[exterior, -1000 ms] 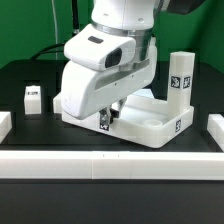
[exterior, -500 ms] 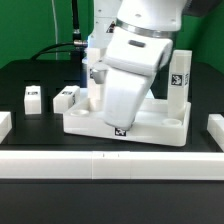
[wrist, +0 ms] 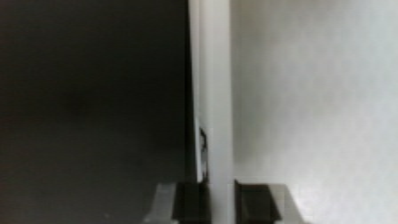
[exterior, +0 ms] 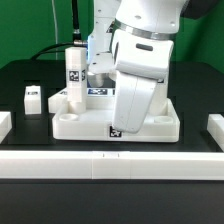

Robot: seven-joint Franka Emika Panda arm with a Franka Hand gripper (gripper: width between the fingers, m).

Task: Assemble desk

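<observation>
The white tray-like tabletop (exterior: 150, 125) lies in the middle of the table, with a tag on its front wall. One leg (exterior: 73, 70) stands upright at the tabletop's corner at the back, on the exterior view's left. A loose leg (exterior: 32, 97) lies further left, and another white piece (exterior: 61, 97) shows beside the tabletop. My gripper (exterior: 122, 122) reaches down over the front wall. In the wrist view my gripper (wrist: 221, 200) is shut on the thin white wall (wrist: 214, 100), with a dark finger (wrist: 263, 200) on each side of it. Another upright leg is partly hidden behind my hand, at the back right.
A long white rail (exterior: 110, 165) runs along the front. Short white rail ends stand at the exterior view's left (exterior: 5, 125) and right (exterior: 215, 128). The arm hides much of the tabletop's inside. Black table surface lies around.
The tabletop has swung round with my gripper on it. Its upright leg on the exterior view's right is now partly behind my hand. My hand has shifted right and stands steeper.
</observation>
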